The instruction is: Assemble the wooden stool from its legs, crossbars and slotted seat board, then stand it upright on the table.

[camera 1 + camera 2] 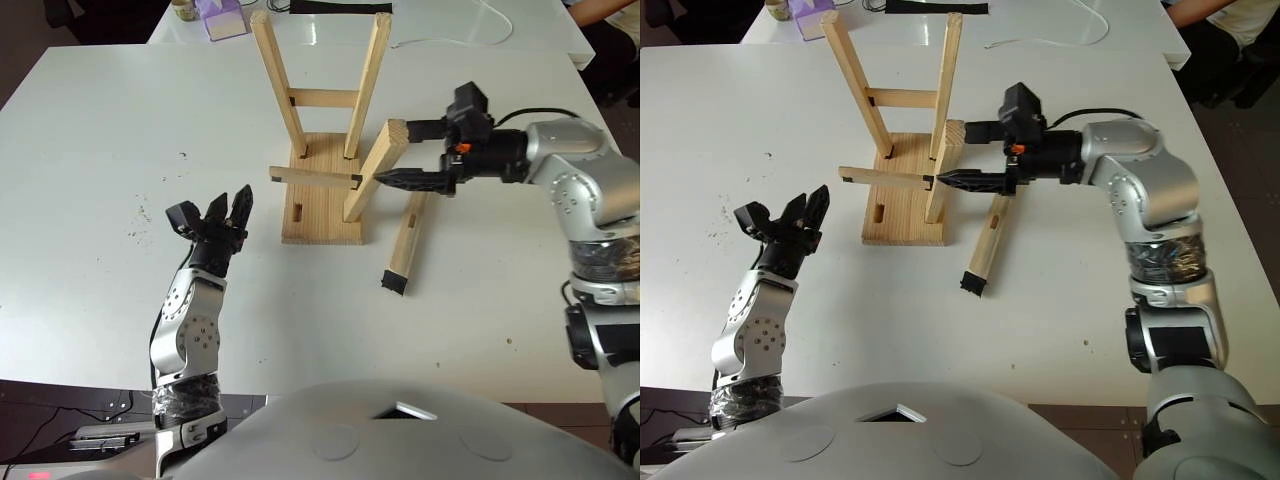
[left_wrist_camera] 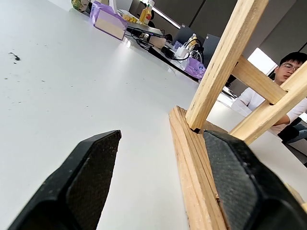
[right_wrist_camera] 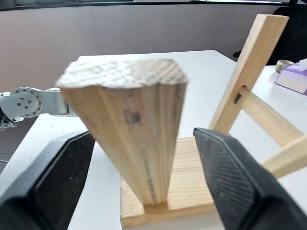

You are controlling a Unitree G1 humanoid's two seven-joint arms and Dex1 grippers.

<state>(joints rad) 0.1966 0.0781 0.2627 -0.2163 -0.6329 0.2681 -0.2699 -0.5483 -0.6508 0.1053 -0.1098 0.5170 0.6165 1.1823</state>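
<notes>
Part-built wooden stool on the white table [image 1: 100, 130], seat downward.
The seat board [image 1: 320, 215] is laid flat mid-table, with two legs [image 1: 278, 80] joined by a crossbar [image 1: 325, 98] stood in it. A third leg [image 1: 372, 180] is straddled at its top by the spread fingers of the right gripper [image 1: 395, 153]. A loose leg [image 1: 404, 250] is laid just beside the board. The left gripper [image 1: 212, 205] is held left of the board, fingers apart.

- silver left arm [image 1: 188, 325]: forearm held nearly level from the elbow, wrist in line with it, hand aimed forward and a little toward the right hand
- black two-fingered left gripper [image 1: 215, 212]: jaws spread wide, smooth black pads [image 2: 79, 189] well apart
- silver right arm [image 1: 585, 185]: elbow bent, forearm near level, reaching across toward the left hand's side
- black two-fingered right gripper [image 1: 412, 154]: jaws parted, one finger farther from the body, one nearer; textured pads [image 3: 230, 177] face each other
</notes>
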